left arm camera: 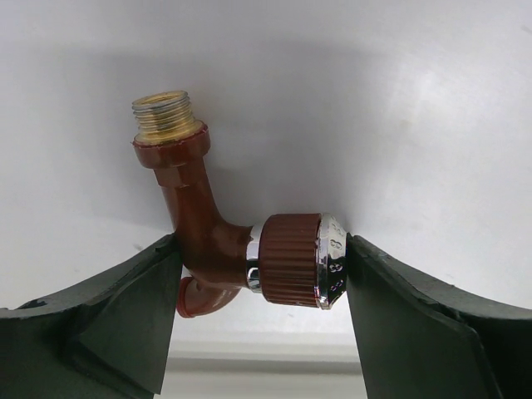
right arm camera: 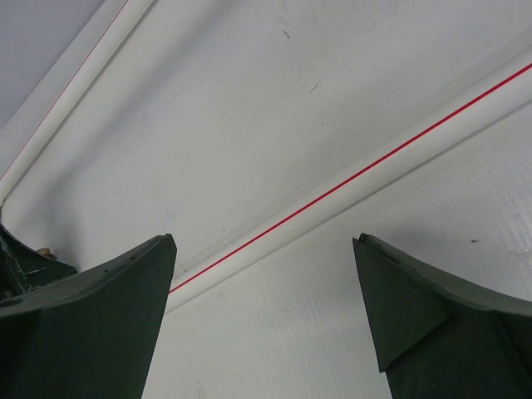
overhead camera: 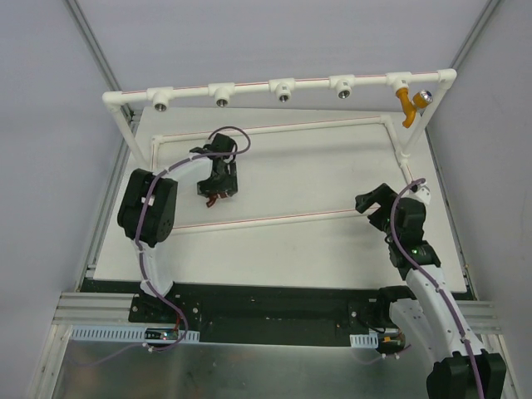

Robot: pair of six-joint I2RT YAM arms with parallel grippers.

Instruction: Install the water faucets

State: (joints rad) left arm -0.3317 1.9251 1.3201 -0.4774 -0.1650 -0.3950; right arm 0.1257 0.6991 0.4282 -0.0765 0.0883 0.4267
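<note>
Lighting bright, diffuse, overhead; soft grey shadow on white board (left arm camera: 416, 125) behind dark reddish-brown plastic faucet (left arm camera: 204, 224), small glints on its chrome ring (left arm camera: 331, 262); focus sharp.

A robot lab bench: grey enclosure walls (overhead camera: 274, 33), aluminium rails (overhead camera: 87, 310), pipe rig (overhead camera: 249, 86).

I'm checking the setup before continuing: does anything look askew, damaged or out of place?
Nothing stands out. The orange-yellow faucet sits in the rightmost socket; the reddish-brown faucet hangs undamaged just above the table, clasped by the left gripper.
</note>
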